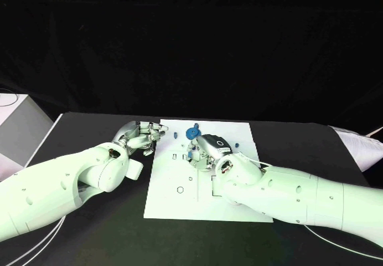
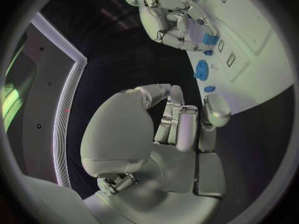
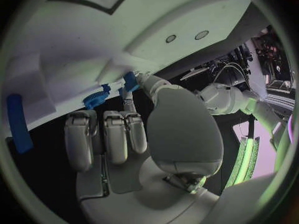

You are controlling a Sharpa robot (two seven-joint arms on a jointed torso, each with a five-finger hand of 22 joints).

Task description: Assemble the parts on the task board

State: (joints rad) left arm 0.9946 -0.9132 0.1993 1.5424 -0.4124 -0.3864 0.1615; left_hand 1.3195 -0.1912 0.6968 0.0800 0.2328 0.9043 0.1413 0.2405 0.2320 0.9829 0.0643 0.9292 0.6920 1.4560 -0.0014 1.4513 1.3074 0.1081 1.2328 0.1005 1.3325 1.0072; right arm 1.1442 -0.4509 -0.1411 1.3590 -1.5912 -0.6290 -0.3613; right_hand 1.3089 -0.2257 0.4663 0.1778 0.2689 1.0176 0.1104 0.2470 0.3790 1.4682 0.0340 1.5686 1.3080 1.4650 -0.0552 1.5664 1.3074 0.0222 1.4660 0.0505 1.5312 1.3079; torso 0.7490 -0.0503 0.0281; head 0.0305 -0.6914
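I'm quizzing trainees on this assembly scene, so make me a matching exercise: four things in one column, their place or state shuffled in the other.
Things:
1. blue gear
2. left hand
3. right hand
4. task board

Place or state:
A. over the board, pinches a small blue part
B. white, lies on the black table
C. at the board's left edge, fingers curled, holding nothing
D. lies near the board's far edge

Pairs: 1-D, 2-C, 3-A, 4-B
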